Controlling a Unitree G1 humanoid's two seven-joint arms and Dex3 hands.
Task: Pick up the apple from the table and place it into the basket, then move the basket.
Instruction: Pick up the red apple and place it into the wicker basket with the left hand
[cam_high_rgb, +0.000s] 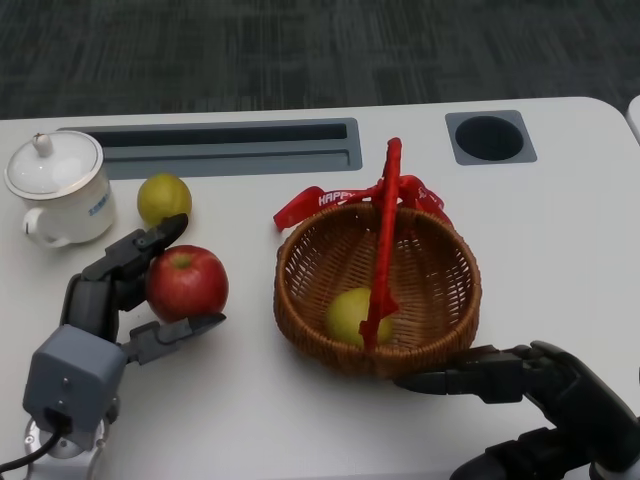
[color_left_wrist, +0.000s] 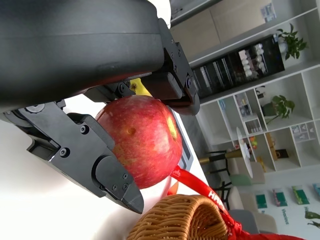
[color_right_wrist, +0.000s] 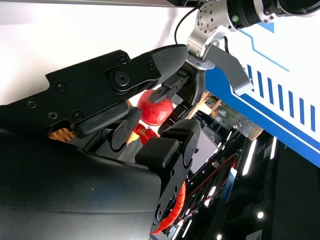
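Apple (cam_high_rgb: 187, 282), one red, is gripped by the left hand (cam_high_rgb: 120, 300) left of the single wicker basket (cam_high_rgb: 300, 270). Two yellow-green fruits are seen: one (cam_high_rgb: 352, 313) inside the basket, one (cam_high_rgb: 163, 198) on the worktop (cam_high_rgb: 560, 230). The right hand (cam_high_rgb: 520, 385), fingers apart, seemingly touches the basket's rim.

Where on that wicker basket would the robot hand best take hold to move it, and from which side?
Probably the red handle arching over the basket, taken from above near its top: it stands upright and clear of the green fruit inside. The right robot hand sits by the near rim, so pinching that rim from the robot's side is the other option.
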